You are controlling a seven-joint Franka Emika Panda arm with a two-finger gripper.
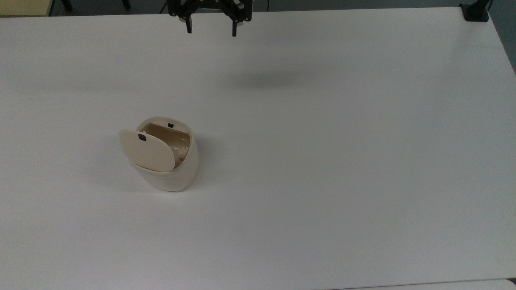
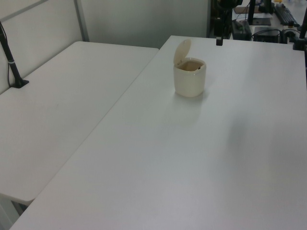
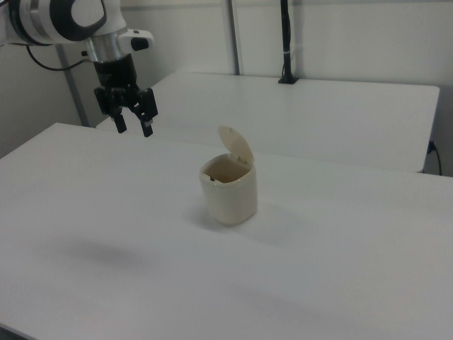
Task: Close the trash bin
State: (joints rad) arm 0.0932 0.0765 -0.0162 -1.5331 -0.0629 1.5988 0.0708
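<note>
Seeing my black two-finger gripper hanging fingers spread, holding nothing, well apart from the small cream-beige plastic trash bin, its flat hinged lid raised.

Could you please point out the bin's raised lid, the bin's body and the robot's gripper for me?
Flat cream-beige hinged lid point(image 1: 147, 151), top view, middle of its face.
Cream-beige plastic trash bin point(image 3: 230, 200), right view, front wall.
Black two-finger gripper point(image 1: 211, 31), top view, midway between fingertips.

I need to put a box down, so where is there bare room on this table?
Almost all of the table is bare: the whole stretch to the top view's right of the bin, plus the near strip below it. Only the bin's spot is taken, and the gripper hangs over the far edge.
</note>
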